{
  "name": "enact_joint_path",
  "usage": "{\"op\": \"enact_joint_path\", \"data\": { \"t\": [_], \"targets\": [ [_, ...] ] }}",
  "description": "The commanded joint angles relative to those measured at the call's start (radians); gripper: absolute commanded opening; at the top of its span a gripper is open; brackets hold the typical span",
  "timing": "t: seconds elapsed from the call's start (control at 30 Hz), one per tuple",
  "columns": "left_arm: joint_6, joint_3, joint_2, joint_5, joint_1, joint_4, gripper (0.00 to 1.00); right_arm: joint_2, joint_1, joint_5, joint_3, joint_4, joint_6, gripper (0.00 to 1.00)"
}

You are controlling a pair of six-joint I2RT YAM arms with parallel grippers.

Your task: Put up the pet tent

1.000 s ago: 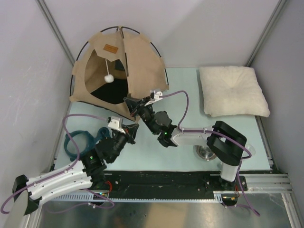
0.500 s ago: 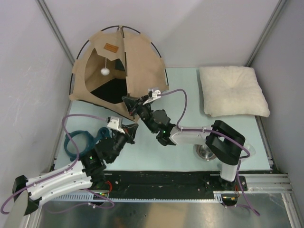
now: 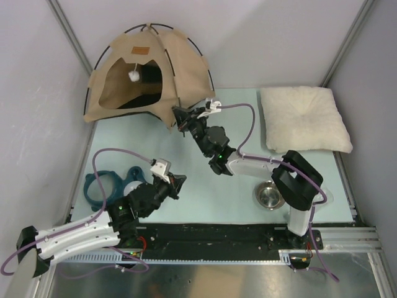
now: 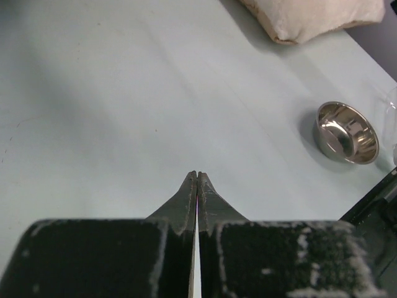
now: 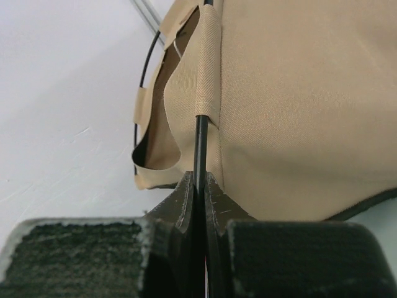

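The large tan fabric pet tent (image 3: 186, 68) with black edging is standing upright at the far left corner of the pale green tabletop (image 3: 205, 198), its opening facing the near left. A small brown label patch (image 3: 140, 51) is sitting above the opening, and a white pompom (image 3: 132, 76) is hanging in the opening just below it. I am reaching my right pincer (image 3: 180, 118) to the tent's near right corner, where its jaws are clamping a thin black pole (image 5: 200, 146) just below a tan fabric sleeve. I am holding my left pincer (image 3: 177, 183) over bare tabletop, jaws pressed together and gripping nothing. A cream rectangular pillow (image 3: 304, 118) is lying at the far right, and a small shiny metal bowl (image 3: 270, 195) is sitting near my right arm's base.
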Motion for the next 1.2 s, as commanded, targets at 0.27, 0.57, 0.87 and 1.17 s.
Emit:
{"op": "enact_joint_path", "data": {
  "t": [0.27, 0.57, 0.87, 1.17],
  "targets": [
    [-0.054, 0.067, -0.024, -0.214, -0.004, -0.121, 0.54, -0.046, 0.012, -0.057, 0.004, -0.053, 0.020, 0.00],
    [0.051, 0.154, -0.044, -0.298, 0.102, -0.114, 0.99, -0.145, 0.032, -0.135, 0.003, -0.220, 0.064, 0.00],
    [0.089, 0.236, -0.072, 0.039, 0.246, -0.156, 0.80, -0.227, 0.044, -0.190, 0.038, -0.470, 0.075, 0.00],
    [-0.046, 0.262, -0.044, 0.614, 0.413, -0.094, 0.82, -0.253, 0.021, -0.320, 0.057, -0.580, 0.127, 0.00]
  ]
}}
